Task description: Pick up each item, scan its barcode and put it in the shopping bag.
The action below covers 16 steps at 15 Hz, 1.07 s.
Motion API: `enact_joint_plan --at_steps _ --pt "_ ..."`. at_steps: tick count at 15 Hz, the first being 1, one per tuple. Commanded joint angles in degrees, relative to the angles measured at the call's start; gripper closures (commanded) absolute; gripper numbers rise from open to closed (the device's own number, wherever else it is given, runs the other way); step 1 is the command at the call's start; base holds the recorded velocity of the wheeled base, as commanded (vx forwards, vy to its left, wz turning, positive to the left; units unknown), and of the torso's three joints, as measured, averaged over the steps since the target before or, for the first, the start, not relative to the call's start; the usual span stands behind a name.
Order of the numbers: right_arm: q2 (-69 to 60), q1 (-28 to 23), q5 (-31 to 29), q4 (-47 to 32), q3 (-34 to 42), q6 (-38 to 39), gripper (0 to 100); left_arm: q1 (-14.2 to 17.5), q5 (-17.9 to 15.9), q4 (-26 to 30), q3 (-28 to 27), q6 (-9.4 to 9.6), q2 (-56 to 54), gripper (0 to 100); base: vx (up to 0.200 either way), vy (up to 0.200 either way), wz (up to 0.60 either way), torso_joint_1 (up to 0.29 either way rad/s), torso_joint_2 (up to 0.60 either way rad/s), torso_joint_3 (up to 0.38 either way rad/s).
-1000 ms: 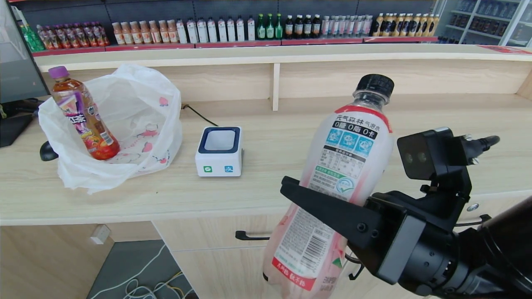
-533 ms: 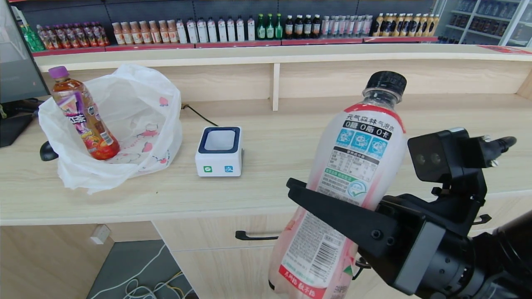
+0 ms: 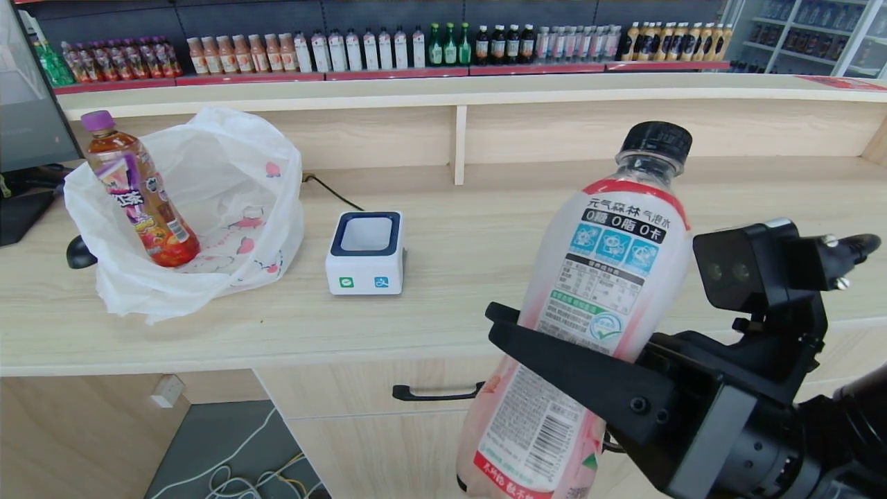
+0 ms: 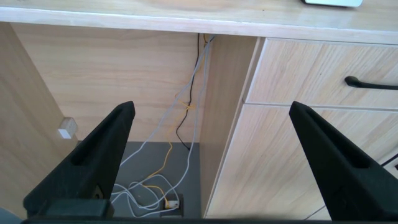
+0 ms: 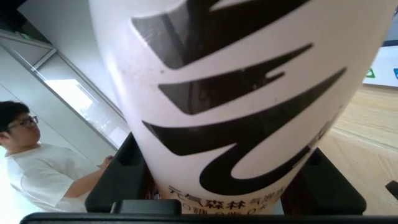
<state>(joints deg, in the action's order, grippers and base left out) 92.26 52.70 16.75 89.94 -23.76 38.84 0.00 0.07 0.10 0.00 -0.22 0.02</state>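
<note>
Now the right claw (image 3: 554, 333) grips the pink soda bottle (image 3: 603, 277) off the surface's (image 3: 450, 305) near edge, right of the scanner (image 3: 365, 253). Carry it over and turn its barcode (image 3: 547, 440) down onto the scanner window; left claw (image 4: 211, 155) hangs wide, empty.

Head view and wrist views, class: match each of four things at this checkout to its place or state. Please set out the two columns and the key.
Things
1. pink bottle
2. tea bottle
3. scanner
4. left pincer

Places or states
A. inside the plastic bag
B. open, holding nothing
C. on the bare counter
D. clamped in the right pincer

Pairs: 1-D, 2-A, 3-C, 4-B
</note>
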Motion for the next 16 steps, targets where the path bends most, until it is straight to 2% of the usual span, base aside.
enact_joint_plan --at_steps 1,5,10,14,15,16 --pt "-0.7 -0.1 -0.1 0.1 1.5 -0.8 100 0.0 0.0 0.0 0.0 -0.04 0.0 0 0.000 0.000 0.00 0.000 0.00 0.000" --pt "-0.8 0.0 -0.2 0.1 5.3 -5.5 100 0.0 0.0 0.0 0.0 -0.04 0.0 0 0.000 0.000 0.00 0.000 0.00 0.000" --pt "-0.1 -0.1 -2.1 0.1 4.1 -13.6 100 0.0 0.0 0.0 0.0 -0.04 0.0 0 0.000 0.000 0.00 0.000 0.00 0.000" --pt "0.0 -0.1 -12.1 0.1 3.8 -22.8 100 0.0 0.0 0.0 0.0 -0.04 0.0 0 0.000 0.000 0.00 0.000 0.00 0.000" --pt "0.2 -0.1 -18.5 0.1 3.6 -27.1 100 -0.1 0.0 0.0 0.0 0.13 0.0 0 0.000 0.000 0.00 0.000 0.00 0.000" --pt "0.2 -0.1 -21.3 0.1 3.6 -30.4 100 -0.1 0.0 0.0 0.0 0.66 0.0 0 0.000 0.000 0.00 0.000 0.00 0.000"
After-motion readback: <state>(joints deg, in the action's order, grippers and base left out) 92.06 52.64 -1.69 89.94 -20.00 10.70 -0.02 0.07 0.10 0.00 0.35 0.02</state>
